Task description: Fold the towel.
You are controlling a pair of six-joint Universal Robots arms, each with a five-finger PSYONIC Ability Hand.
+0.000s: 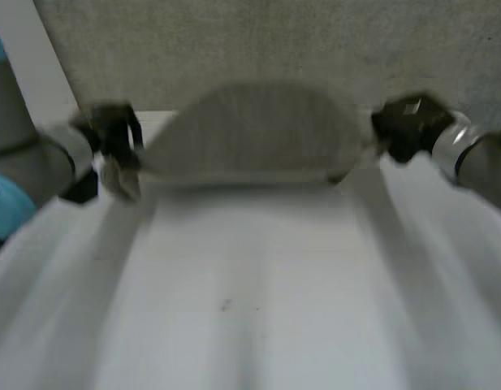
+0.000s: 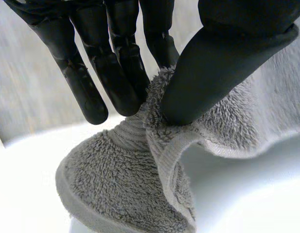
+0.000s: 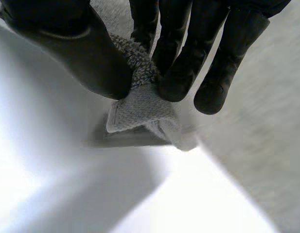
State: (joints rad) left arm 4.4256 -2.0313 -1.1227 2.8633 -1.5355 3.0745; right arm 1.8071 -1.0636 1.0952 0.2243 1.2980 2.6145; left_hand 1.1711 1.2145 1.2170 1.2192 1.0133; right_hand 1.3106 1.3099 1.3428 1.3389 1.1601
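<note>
Towel (image 1: 254, 134): grey terry, spread between both hands at the far end of the white counter (image 1: 250, 309), its held corners lifted clear.
Left hand (image 2: 115, 73): thumb and fingers pinched one corner.
Right hand (image 3: 179, 68): pinched the opposite corner likewise.
Step, as judged: flinging the towel out to lay it flat on the counter.
Doing it well: firm pinches, hands level and moving together, the span taut so that the towel would land flat.
Backdrop (image 1: 258, 41): a grey panel stood beyond.
</note>
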